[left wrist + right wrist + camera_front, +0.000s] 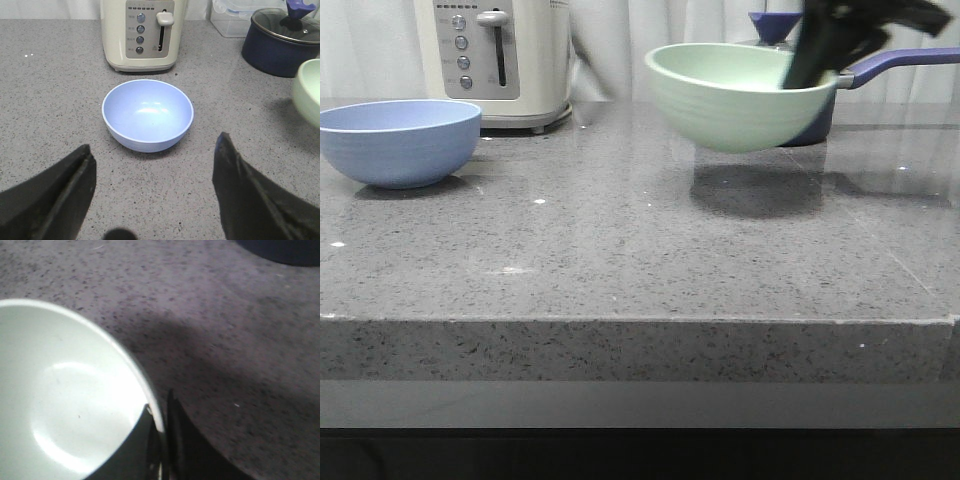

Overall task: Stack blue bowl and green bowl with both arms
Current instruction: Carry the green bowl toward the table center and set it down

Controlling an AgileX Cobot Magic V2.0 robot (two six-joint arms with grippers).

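Green bowl (740, 95): we see it lifted, upper right, rim pinched by right gripper (161, 440).
Blue bowl (398, 140): far left on counter (620, 250).
Left gripper (155, 195): spread wide.
Around: toaster (500, 60), saucepan (280, 42) behind.

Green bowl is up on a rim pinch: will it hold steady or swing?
The green bowl looks rigid and probably light. The right end effector grips one rim edge only, and it already hangs tilted, so it may pivot or slip on its smooth matte wall.
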